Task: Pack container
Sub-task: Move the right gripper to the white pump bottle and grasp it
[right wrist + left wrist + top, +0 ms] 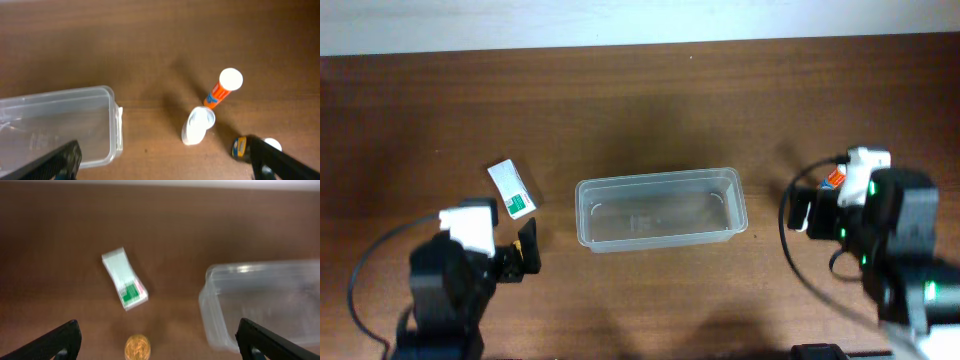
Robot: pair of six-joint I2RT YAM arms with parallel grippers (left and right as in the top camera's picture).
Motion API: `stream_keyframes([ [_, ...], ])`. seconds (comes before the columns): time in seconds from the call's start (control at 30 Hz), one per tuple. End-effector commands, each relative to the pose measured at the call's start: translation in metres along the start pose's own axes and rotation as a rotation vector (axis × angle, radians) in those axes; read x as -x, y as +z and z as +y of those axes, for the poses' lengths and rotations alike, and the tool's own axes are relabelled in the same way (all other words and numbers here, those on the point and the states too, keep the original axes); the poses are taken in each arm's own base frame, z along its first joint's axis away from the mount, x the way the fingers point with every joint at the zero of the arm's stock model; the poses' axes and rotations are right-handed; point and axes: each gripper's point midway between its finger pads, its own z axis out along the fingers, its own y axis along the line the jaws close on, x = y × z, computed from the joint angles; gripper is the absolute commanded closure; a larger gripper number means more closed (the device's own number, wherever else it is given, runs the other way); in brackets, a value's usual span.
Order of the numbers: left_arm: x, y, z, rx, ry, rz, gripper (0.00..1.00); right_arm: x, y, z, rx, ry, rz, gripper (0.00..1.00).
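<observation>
Mid-table, clear translucent rectangular plastic container point(658, 178) sits empty, nothing packed yet. Left gripper point(157, 341) is spread wide and holds nothing; small white packet with green label point(125, 278) and gold round cap point(136, 347) lie just ahead. Right gripper point(167, 160) is likewise wide and empty, near orange tube with white cap point(223, 87) and small white bottle point(197, 125). Probably the first pick: lower onto one item, close, carry to container.

left arm point(445, 285) sits low by the near-left corner | left gripper point(157, 330) jaws spread wide | right arm point(895, 230) hangs by the right edge, kinda midway | right gripper point(162, 147) jaws gaping too
</observation>
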Motion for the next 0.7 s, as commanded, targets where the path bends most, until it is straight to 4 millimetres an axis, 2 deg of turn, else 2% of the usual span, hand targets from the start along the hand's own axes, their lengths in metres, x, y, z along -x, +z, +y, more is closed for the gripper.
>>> stream_keyframes([
  [0.0, 0.005, 0.008, 0.000, 0.007, 0.019, 0.117, 0.01, 0.011, 0.010, -0.002, -0.028, 0.005, 0.119, 0.02],
  [0.13, -0.002, 0.025, 0.002, 0.011, 0.012, 0.234, 0.01, 0.009, 0.035, -0.017, -0.066, 0.072, 0.241, 0.02],
  [0.33, -0.017, 0.042, 0.002, 0.008, 0.005, 0.326, 0.01, -0.014, 0.079, -0.039, -0.043, 0.217, 0.420, 0.02],
  [0.47, -0.020, 0.046, 0.003, 0.008, 0.003, 0.347, 0.01, -0.035, 0.105, -0.054, -0.062, 0.272, 0.546, 0.02],
  [0.67, -0.020, 0.046, 0.003, 0.008, 0.003, 0.348, 0.00, -0.063, 0.141, -0.056, -0.062, 0.282, 0.693, 0.02],
])
